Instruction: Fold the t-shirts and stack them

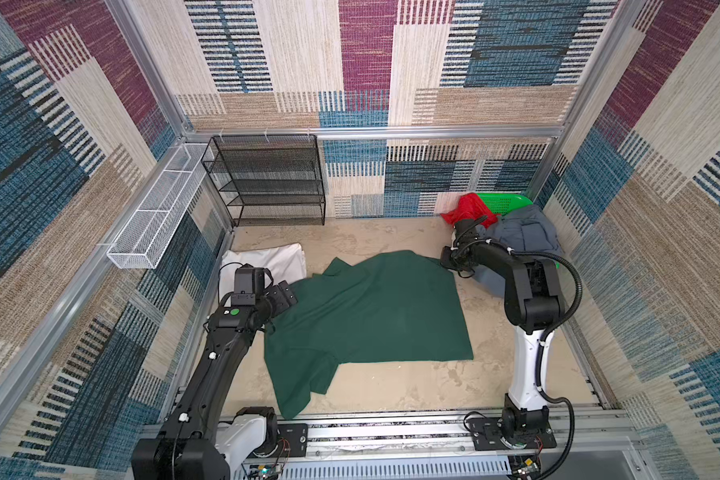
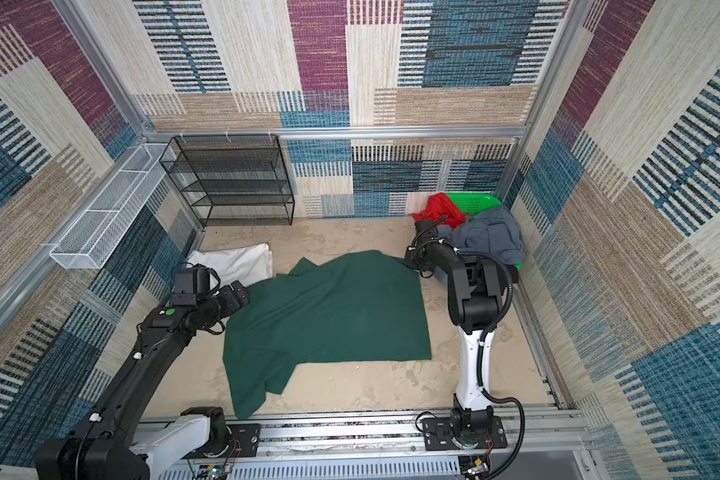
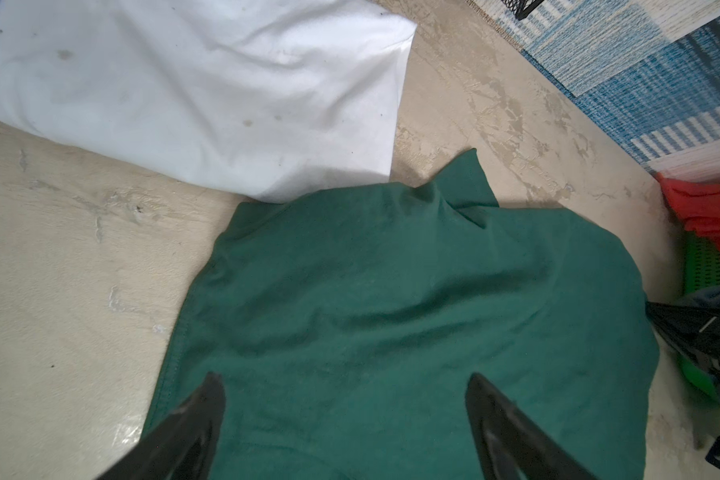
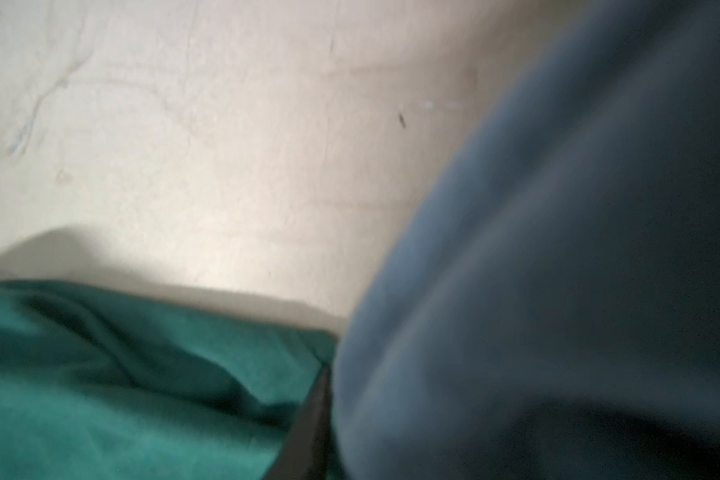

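The left gripper (image 3: 345, 376), jaws wide, hovers over the ten-o'clock edge of the dark green t-shirt (image 1: 362, 316) spread at centre, while the right gripper (image 1: 449, 262), its jaws hidden from view, sits at the two-o'clock corner, likely to square it for folding.

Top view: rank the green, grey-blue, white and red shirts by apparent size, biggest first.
1. green shirt: spread out, clearly largest.
2-3. grey-blue shirt and white shirt: they look about alike and both are partly hidden, so unranked.
4. red shirt: bunched, smallest.
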`<state>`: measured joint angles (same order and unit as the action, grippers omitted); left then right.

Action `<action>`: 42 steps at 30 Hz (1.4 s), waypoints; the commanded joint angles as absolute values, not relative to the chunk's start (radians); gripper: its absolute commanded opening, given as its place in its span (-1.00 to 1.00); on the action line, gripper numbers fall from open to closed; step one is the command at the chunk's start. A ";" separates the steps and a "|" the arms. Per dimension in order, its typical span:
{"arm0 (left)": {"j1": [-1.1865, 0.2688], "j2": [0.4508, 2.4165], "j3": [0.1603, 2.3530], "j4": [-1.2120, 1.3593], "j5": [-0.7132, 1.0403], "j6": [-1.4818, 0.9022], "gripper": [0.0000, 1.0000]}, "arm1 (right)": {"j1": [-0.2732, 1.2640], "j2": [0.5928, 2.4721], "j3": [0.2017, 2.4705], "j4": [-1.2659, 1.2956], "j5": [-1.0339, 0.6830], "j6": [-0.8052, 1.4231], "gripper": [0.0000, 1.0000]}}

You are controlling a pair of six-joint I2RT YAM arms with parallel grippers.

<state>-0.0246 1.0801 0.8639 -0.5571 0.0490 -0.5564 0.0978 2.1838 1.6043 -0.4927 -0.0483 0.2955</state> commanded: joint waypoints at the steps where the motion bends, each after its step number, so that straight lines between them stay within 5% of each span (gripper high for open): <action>1: -0.025 1.094 0.881 -0.522 0.064 -0.517 0.81 | 0.097 2.215 1.635 -0.544 -0.022 0.272 -0.91; 23: -0.109 1.255 1.105 -0.546 0.023 -0.452 0.68 | 0.113 2.079 1.905 -0.704 0.094 0.255 -1.00; 42: -0.240 1.716 1.465 -0.510 -0.059 -0.361 0.62 | 0.136 2.266 2.306 -0.854 0.131 0.215 -1.00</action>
